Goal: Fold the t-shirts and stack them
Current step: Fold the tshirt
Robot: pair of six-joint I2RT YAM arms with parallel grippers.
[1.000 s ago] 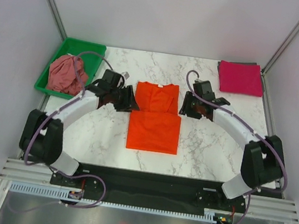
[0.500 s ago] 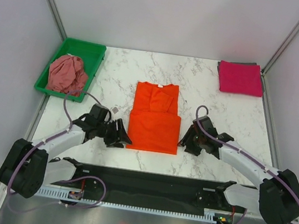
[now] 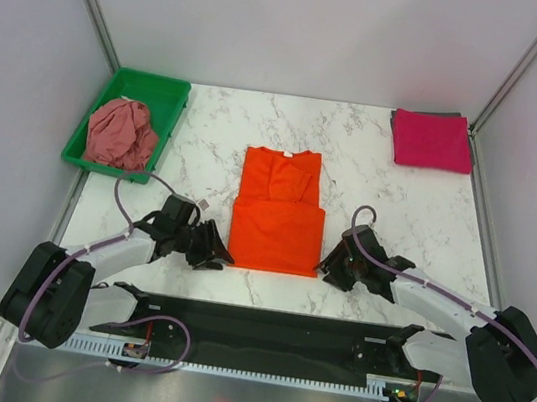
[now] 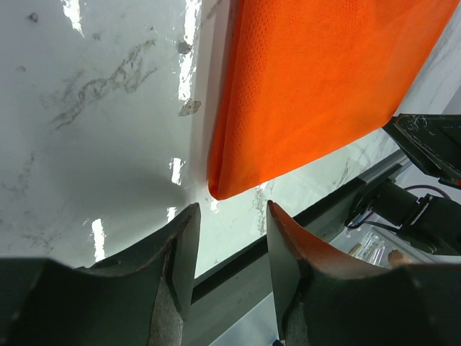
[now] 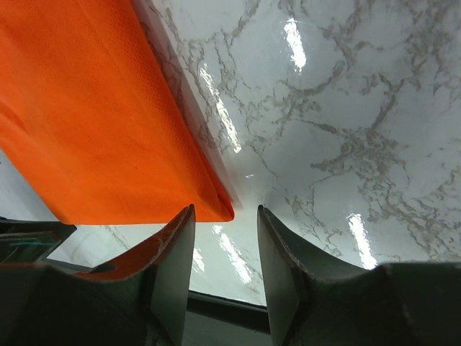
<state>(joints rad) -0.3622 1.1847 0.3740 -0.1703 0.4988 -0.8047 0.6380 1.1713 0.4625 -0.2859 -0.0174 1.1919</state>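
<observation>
At the near corners of the orange t-shirt [image 3: 277, 223], both tools are held low over the tabletop [image 3: 398, 210]. The left tool [image 4: 229, 216] is seen with its jaws apart and nothing between them, and the shirt's near left corner lies just ahead of the gap. The right tool [image 5: 225, 216] is likewise spread and empty, and the near right corner is lined up with its opening. Neither corner has been gripped yet.

Between the two tools the orange t-shirt lies flat in the middle of the tabletop. Its sleeves are turned in and its near half is already doubled over, so it is judged to be partly folded, with at least one more fold expected from the near edge. At the far right corner the magenta-pink t-shirt [image 3: 432, 140] is laid as a neat square and is taken to be finished and the likely base of the stack. At the far left the dusty rose t-shirt [image 3: 122, 132] is bunched in the green tray [image 3: 169, 90], unfolded. Roughly half of the work is judged to be left.
</observation>
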